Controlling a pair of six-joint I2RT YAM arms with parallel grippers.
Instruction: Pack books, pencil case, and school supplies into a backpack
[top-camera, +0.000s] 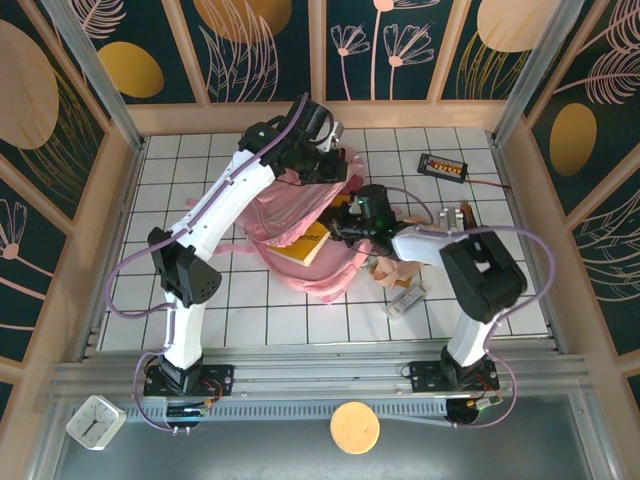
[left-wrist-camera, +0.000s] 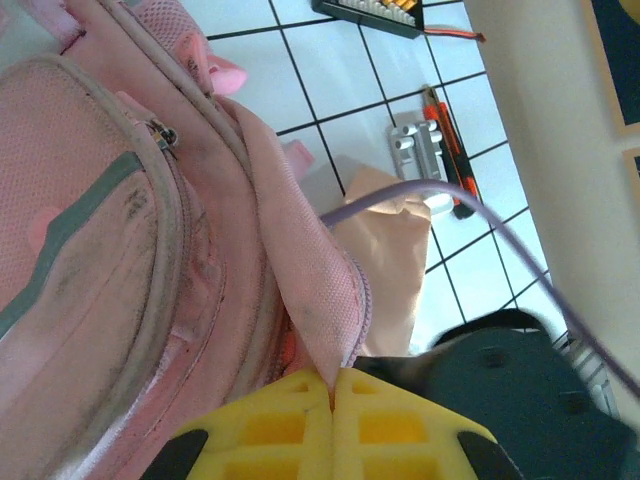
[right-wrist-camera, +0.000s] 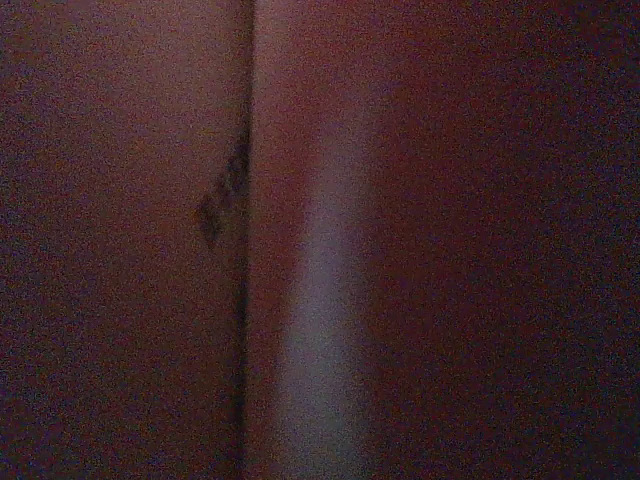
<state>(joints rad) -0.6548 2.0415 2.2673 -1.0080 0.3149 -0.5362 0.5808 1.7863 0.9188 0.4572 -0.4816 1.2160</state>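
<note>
Your left fingers (left-wrist-camera: 345, 395) are pinched shut on a fold of the pink backpack (left-wrist-camera: 110, 250) by its zipper edge. Your right fingers (top-camera: 342, 226) sit at the backpack's mouth, just beside the yellow book (top-camera: 303, 248) poking out; can't tell how open they are. The beige pencil case (left-wrist-camera: 395, 255) lies on the desk (left-wrist-camera: 330, 70) next to the backpack.

white tiled table (top-camera: 200, 180), dark grid lines. black battery holder with orange batteries at far right of table, flat on tiles; red wire (top-camera: 485, 182) trails from it toward right wall. small white square clock (top-camera: 96, 421) on grey ledge, near-left corner. round tan disc (top-camera: 355, 427) on same ledge, near middle. dark floral wall panels (top-camera: 260, 40) in pale wood frames all round.
</note>
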